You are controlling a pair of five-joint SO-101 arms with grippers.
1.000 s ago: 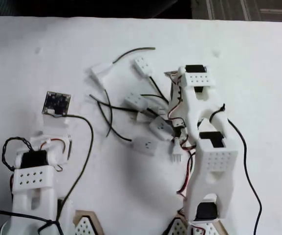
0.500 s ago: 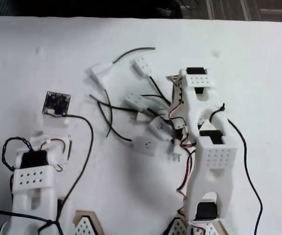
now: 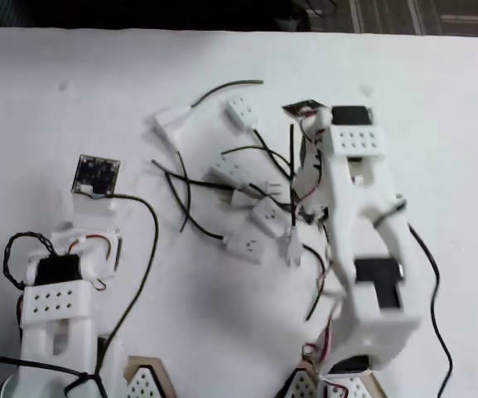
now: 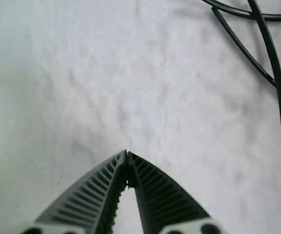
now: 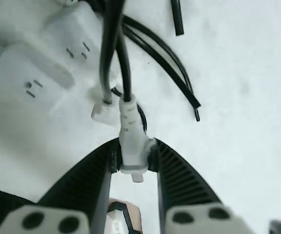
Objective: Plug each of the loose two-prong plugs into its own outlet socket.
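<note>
Left wrist view showed the left gripper [image 4: 127,161] pinched closed on nothing above bare white table [image 4: 82,73], with loose black cable ends [image 4: 271,58] lying beyond it. From the high view, the left arm [image 3: 55,308] sat folded at the near left, well apart from the tangle; it was probably parked there to leave the other arm room.

Further in, the right gripper [image 5: 134,145] was clamped on a white two-prong plug [image 5: 129,124]. Its fingers [image 5: 172,170] squeezed the plug body from both sides, and the plug's black cable [image 5: 125,63] ran away from the wrist. That side grip likely kept the plug from twisting under the pull of its stiff lead. The prongs themselves could not be made out.

Just beyond the plug lay two white outlet sockets [image 5: 30,80], slots facing up and touching each other, with cables crossing over them. In the high view the right arm [image 3: 354,207] stretched over this cluster at mid-table. More sockets [image 3: 240,108] lay farther off, toward the far left of the tangle, each trailing its own short lead
</note>
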